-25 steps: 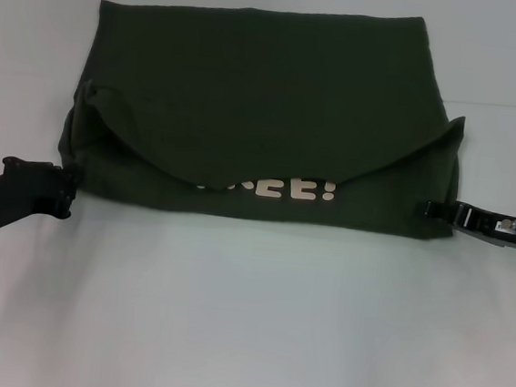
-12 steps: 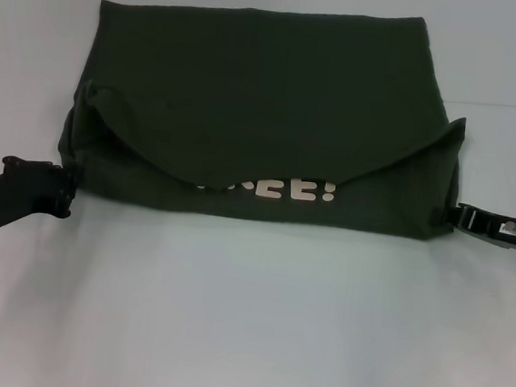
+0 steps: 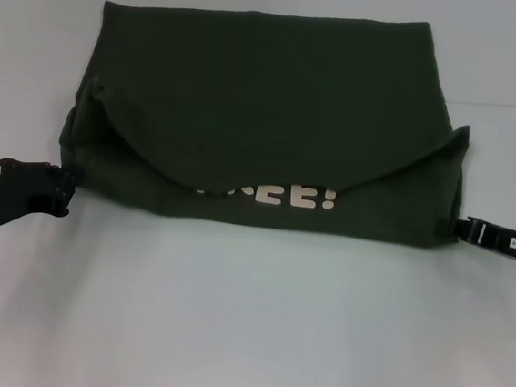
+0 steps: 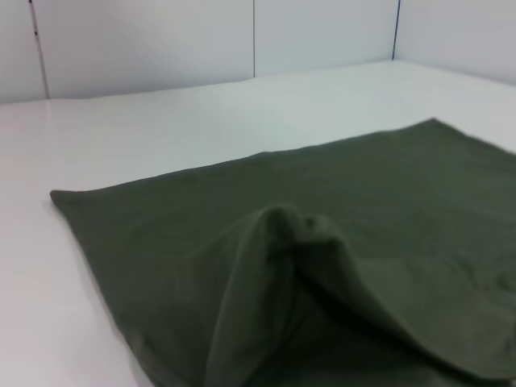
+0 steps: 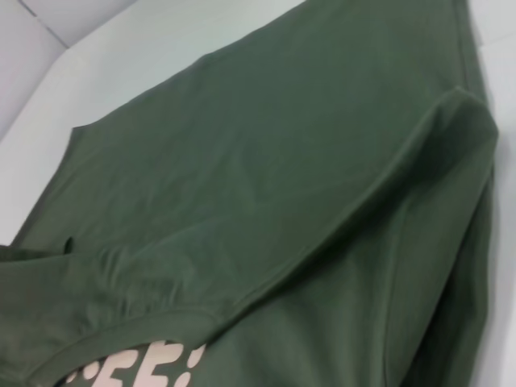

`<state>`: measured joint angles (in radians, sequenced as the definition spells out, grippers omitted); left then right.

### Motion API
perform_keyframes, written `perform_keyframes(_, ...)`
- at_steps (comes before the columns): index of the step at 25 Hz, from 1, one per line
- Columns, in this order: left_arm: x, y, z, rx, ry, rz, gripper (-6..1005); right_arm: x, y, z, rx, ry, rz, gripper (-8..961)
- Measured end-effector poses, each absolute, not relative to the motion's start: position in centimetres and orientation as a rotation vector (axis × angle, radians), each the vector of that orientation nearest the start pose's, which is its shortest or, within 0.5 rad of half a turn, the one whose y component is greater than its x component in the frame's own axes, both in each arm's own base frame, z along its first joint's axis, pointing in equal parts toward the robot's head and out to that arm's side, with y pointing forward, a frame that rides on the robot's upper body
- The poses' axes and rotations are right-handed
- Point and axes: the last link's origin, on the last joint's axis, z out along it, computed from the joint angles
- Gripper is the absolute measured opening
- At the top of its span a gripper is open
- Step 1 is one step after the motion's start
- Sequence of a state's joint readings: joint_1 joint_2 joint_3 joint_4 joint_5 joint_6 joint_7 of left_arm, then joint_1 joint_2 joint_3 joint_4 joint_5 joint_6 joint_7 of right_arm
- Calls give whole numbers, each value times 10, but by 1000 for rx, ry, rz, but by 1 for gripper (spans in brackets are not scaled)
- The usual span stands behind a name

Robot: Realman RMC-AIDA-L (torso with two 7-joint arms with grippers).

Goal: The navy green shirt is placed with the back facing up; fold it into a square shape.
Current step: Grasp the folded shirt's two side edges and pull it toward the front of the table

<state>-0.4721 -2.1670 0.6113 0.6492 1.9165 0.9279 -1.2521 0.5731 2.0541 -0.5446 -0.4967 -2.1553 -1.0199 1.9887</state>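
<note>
Head view shows the left gripper (image 3: 57, 189) low on the white table (image 3: 246, 320), its tip just at the near-left corner of the navy green shirt (image 3: 268, 94). Whether its fingers are spread or pinched on cloth, I cannot tell — the dark tip merges with the hem there.

Moving right, the shirt fills the far middle of the table, its long axis running left to right. It is partly folded: a flap lies over the body with a sagging, curved near edge, and under that edge some pale lettering (image 3: 281, 195) peeks out. At the left end the cloth bunches into a raised hump, which the left wrist view shows as a soft ridge; the far part lies flat.

On the far right, the right gripper (image 3: 472, 231) sits at the near-right corner, touching the hem. Its finger state I cannot tell either.

Each claw sits at its own end of the long axis, the shirt between them and reaching away to the far side — so the coming move looks to me like a shared one, with neither arm nearer than the other. No containers are on the table.
</note>
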Motion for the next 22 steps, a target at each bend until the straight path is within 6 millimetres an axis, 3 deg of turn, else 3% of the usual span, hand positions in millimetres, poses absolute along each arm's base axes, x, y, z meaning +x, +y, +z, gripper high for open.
perform_keyframes(9,-323,326,19,-2206,-941,-608,5,348,335,20,-2059,1533,592,42)
perform_keyframes(22,-340,267,32,-2226,-1161,-783,5,367,285,67,-2141,1476,575,48)
